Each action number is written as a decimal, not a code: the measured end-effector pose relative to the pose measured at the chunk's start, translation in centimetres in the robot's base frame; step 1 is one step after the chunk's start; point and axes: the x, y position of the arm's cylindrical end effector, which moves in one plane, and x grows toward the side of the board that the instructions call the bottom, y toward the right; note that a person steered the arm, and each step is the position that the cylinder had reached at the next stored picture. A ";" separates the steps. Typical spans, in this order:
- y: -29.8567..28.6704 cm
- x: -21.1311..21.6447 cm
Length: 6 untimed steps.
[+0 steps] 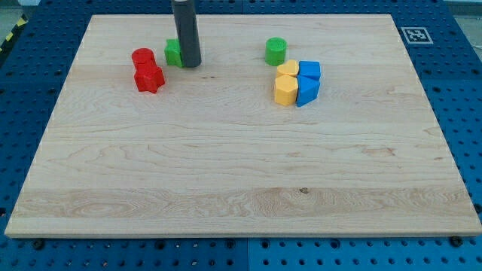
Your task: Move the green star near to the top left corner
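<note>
The green star lies in the upper left part of the wooden board, partly hidden behind my rod. My tip rests on the board right against the star's right side. Just left of the star stand a red cylinder and below it a red star-like block, touching each other. The board's top left corner is up and to the left of the star.
A green cylinder stands right of centre near the view's top. Below it is a tight cluster: a yellow heart, a yellow hexagon, and two blue blocks. A tag marker sits off the top right corner.
</note>
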 end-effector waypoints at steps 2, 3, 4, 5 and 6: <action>-5.5 -3.9; -6.3 -3.9; -6.4 -1.1; -8.4 -1.7; -11.0 -3.1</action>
